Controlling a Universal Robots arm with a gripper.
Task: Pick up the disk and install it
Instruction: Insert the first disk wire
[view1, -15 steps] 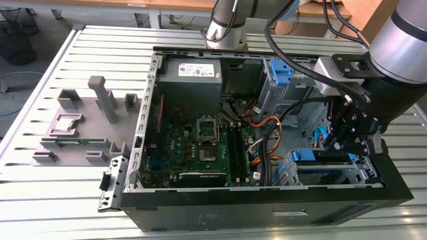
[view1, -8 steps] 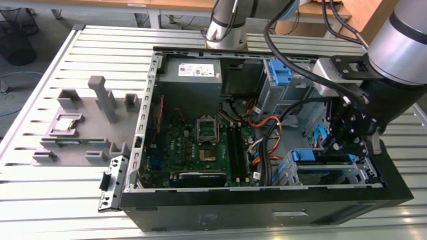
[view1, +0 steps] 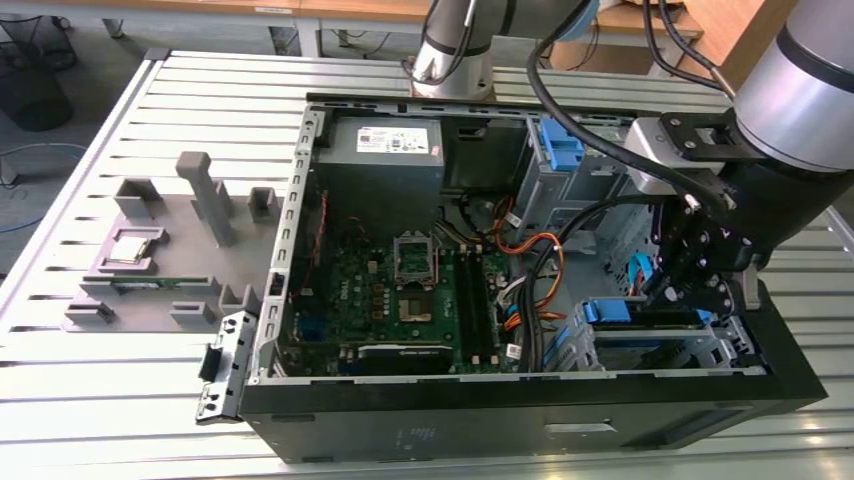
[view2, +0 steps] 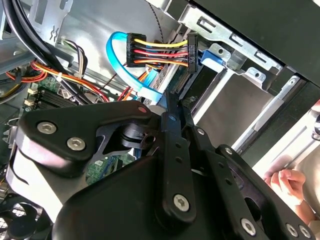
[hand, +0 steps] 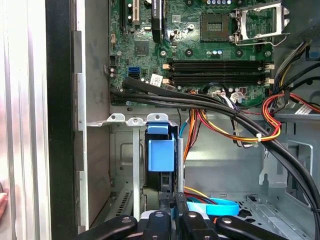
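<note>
The slatted metal counter carried an open computer case lying on its side, the green motherboard exposed on its floor. The black arm reached down into the case at the exterior view's right, over the drive cage. The disk, seen edge-on with its blue rail bracket, stood in the cage's slot just beyond the gripper, beside the orange, yellow and red cables. The jaws looked drawn close together around the disk's near edge, though whether they actually gripped it I cannot tell. A hand showed outside the case.
</note>
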